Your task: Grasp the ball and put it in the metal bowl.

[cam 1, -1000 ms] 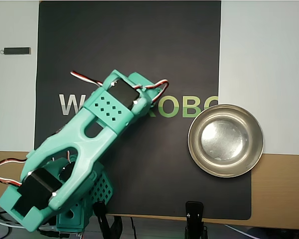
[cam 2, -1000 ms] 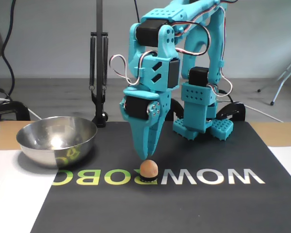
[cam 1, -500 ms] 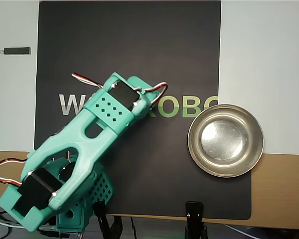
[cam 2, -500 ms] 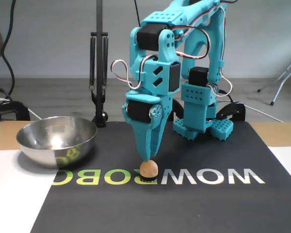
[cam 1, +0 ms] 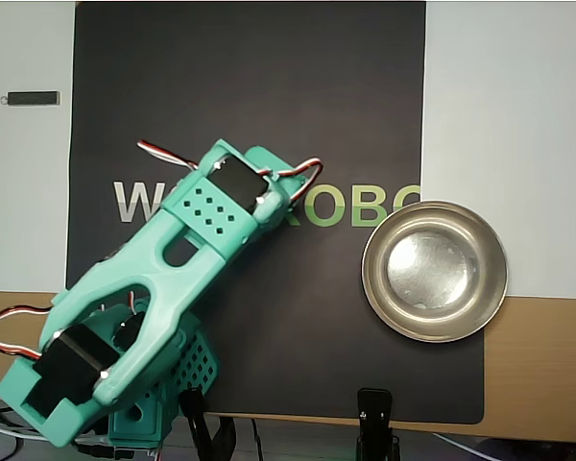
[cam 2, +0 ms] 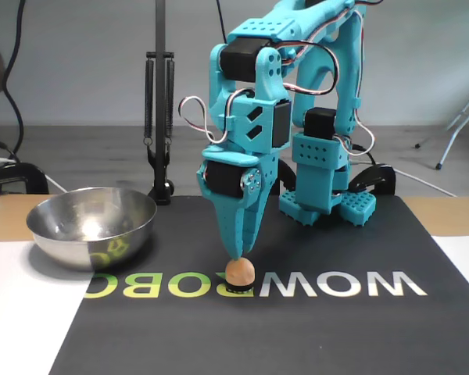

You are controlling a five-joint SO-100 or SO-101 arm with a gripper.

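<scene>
Starting at the left of the fixed view, the metal bowl (cam 2: 91, 225) sits half on the black mat (cam 2: 313, 328), half on the counter (cam 2: 16, 312), empty, with nothing between it and the ball (cam 2: 240, 273). The ball rests on the mat's printed letters, on a small dark base. The pincer (cam 2: 240, 254) points straight down, its tip just above the ball, fingers pressed together. The arm hides the ball from overhead.

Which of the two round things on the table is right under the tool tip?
The small orange ball on the black mat. The tool points down at it; the metal bowl sits apart, left in the fixed view.
</scene>
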